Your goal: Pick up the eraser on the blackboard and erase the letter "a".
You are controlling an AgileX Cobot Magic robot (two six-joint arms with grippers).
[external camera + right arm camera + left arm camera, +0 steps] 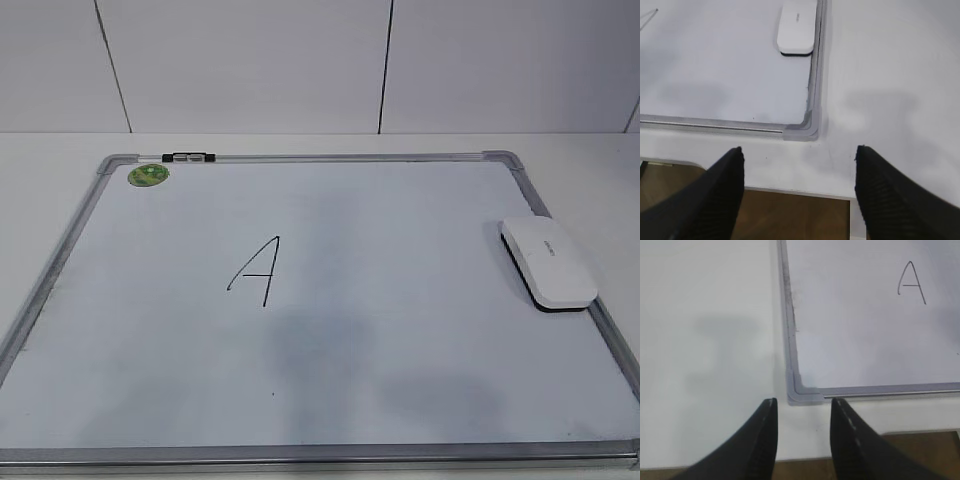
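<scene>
Eraser [548,263] is being seen lying flat on the blackboard [400,330], right by its right edge. Only a tall "A" [256,271] is being shown in the middle. Left gripper [804,407] is being held partly open, right gripper [799,156] wide open, both by the near corners.

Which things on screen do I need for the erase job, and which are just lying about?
For the job:
- eraser, on the board's right edge
- blackboard
- the one letter written on it, which looks like a capital A

Just there:
- green sticker, top-left corner
- black clip on the top frame
</scene>
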